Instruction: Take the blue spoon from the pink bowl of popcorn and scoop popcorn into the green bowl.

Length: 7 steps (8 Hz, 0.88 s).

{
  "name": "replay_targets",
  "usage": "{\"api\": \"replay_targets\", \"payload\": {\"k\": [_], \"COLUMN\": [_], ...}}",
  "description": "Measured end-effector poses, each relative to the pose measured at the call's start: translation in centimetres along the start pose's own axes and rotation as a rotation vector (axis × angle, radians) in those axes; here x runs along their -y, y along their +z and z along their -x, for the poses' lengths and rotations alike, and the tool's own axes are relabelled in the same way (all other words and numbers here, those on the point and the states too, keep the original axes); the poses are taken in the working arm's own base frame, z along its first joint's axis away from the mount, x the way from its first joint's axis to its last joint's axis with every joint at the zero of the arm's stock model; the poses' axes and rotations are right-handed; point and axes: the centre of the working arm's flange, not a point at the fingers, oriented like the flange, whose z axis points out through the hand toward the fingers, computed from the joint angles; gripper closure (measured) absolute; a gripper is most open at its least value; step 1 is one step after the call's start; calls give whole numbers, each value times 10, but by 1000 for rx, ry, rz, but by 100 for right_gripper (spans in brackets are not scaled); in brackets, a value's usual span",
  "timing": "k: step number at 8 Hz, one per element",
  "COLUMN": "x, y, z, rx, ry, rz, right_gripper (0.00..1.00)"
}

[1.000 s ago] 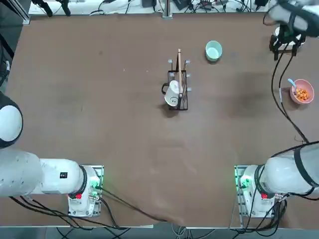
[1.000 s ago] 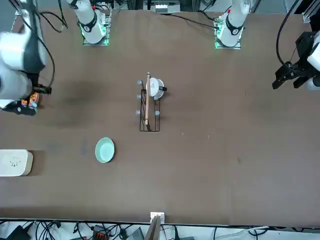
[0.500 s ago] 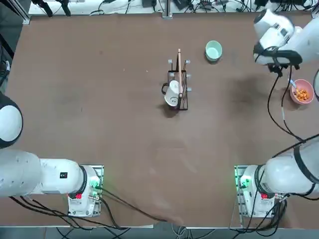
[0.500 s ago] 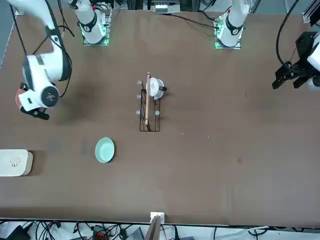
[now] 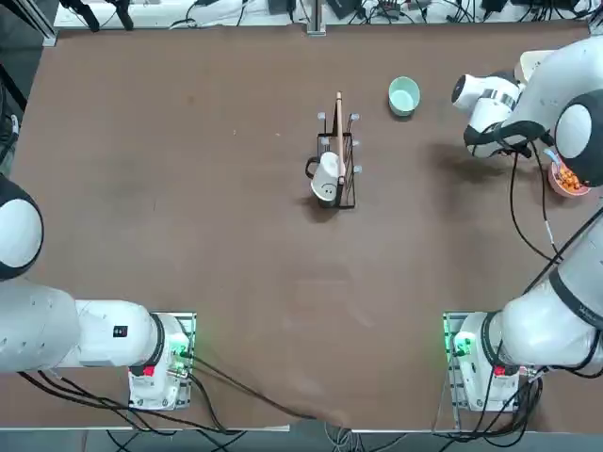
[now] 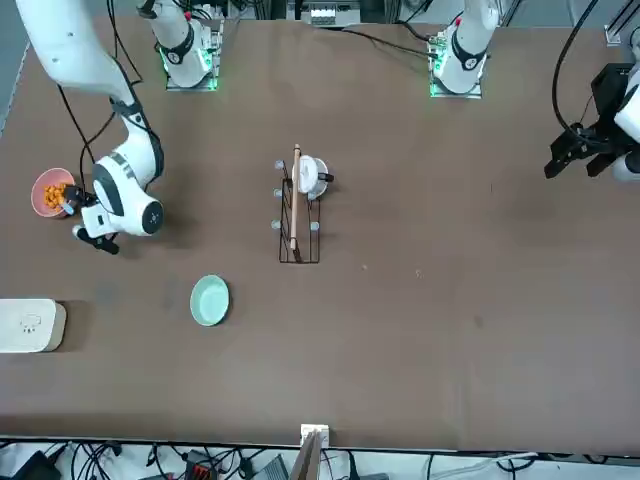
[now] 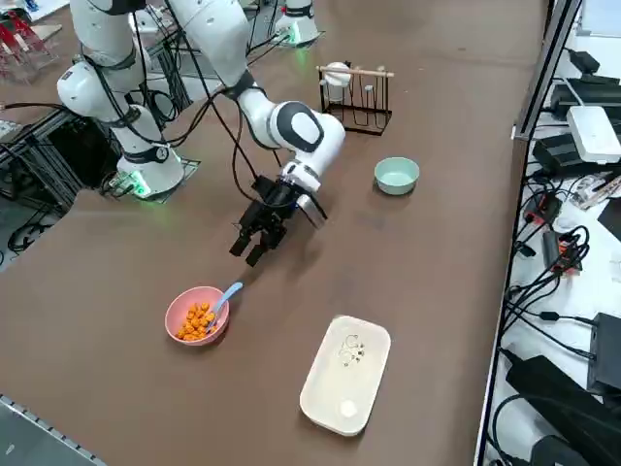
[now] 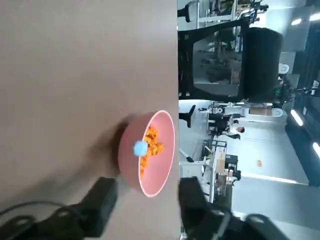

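The pink bowl [image 7: 184, 309] of orange popcorn [image 7: 199, 320] stands near the table's right edge. The blue spoon [image 7: 227, 297] leans in it, handle over the rim on the gripper's side. My right gripper [image 7: 245, 254] hangs low and tilted, a short way from the bowl, fingers pointing at it. In the wrist view the open gripper [image 8: 145, 189] faces the pink bowl [image 8: 162, 172]. The spoon's handle end [image 8: 140, 148] shows above the popcorn [image 8: 151, 145], and nothing is held. The green bowl [image 7: 397, 175] sits empty further along the table, also seen from overhead [image 5: 403, 95].
A black wire rack [image 5: 336, 169] with a white mug and a wooden stick stands mid-table. A cream rounded-square container [image 7: 346, 374] lies near the far right corner. The table edge runs just beyond the pink bowl [image 6: 40, 195].
My right arm has swung down from above the table's far right corner. The hand now sits low between the green bowl and the pink bowl, turned toward the pink bowl.
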Motion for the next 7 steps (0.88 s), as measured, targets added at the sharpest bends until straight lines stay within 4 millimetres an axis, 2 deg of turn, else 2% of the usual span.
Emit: {"api": "replay_targets", "payload": {"k": [4,7], "x": [17,26], "y": [22,50], "z": [-8,-18], "rx": [-12,-7], "ry": [9,3], "rz": [73,120], "right_gripper": [38,39]}}
